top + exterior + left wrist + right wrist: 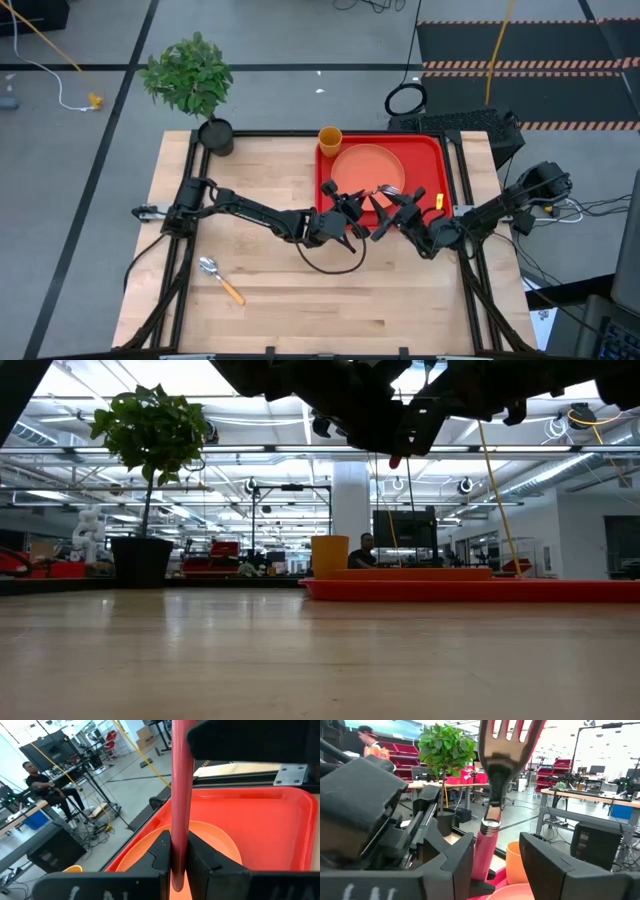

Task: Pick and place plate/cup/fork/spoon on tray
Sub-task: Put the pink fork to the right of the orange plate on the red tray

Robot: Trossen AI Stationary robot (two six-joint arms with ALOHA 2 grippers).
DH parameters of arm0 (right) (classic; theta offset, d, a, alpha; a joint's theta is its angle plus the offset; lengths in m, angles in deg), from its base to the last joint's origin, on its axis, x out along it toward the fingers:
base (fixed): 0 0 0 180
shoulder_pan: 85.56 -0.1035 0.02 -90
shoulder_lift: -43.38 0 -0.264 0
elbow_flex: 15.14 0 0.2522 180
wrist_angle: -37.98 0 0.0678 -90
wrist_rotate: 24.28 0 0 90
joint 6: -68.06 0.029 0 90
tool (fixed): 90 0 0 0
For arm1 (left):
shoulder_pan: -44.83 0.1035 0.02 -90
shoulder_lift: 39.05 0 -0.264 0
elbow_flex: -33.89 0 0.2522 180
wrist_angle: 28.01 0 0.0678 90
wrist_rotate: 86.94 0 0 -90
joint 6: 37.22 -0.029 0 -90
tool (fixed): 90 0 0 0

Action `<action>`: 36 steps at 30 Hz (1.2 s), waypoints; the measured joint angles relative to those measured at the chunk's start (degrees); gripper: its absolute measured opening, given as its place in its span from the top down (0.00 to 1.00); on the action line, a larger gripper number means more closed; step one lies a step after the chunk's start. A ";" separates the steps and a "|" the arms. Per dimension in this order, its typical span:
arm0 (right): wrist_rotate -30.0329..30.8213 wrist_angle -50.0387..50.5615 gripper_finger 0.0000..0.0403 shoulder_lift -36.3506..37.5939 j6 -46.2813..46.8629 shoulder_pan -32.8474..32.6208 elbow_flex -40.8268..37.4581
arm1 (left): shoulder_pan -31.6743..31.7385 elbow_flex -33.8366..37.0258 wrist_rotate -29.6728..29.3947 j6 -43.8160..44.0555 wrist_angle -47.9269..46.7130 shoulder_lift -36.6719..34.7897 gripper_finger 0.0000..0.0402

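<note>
Pinkish-red fork (179, 795) is clamped by its handle between the left gripper's (178, 851) fingers, above the plate (367, 168) in the tray (432, 150); right gripper (496, 857) meets it there, fingers apart around the handle; cup (330, 138) touches the tray's far corner; spoon (220, 279) lies well apart on the table (300, 310).

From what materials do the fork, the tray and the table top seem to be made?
The fork: its tines look like dull grey metal, and its smooth pinkish-red handle is probably plastic; it is held by the left gripper alone.
The tray: likely plastic, judging by its uniform glossy bright red.
The table: pale wood with visible plank seams.
</note>
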 joint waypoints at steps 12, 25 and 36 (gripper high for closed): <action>-4.21 -2.12 0.68 0.00 -1.16 3.28 0.00 | -0.04 -0.02 1.73 2.65 -0.04 0.00 0.93; -7.74 -2.12 0.91 0.00 -3.77 4.16 0.00 | 0.39 -0.02 5.00 4.17 -0.01 0.00 0.81; -2.87 6.10 0.90 7.36 -7.60 2.33 0.00 | -1.91 0.00 4.96 4.39 -13.54 -7.36 0.33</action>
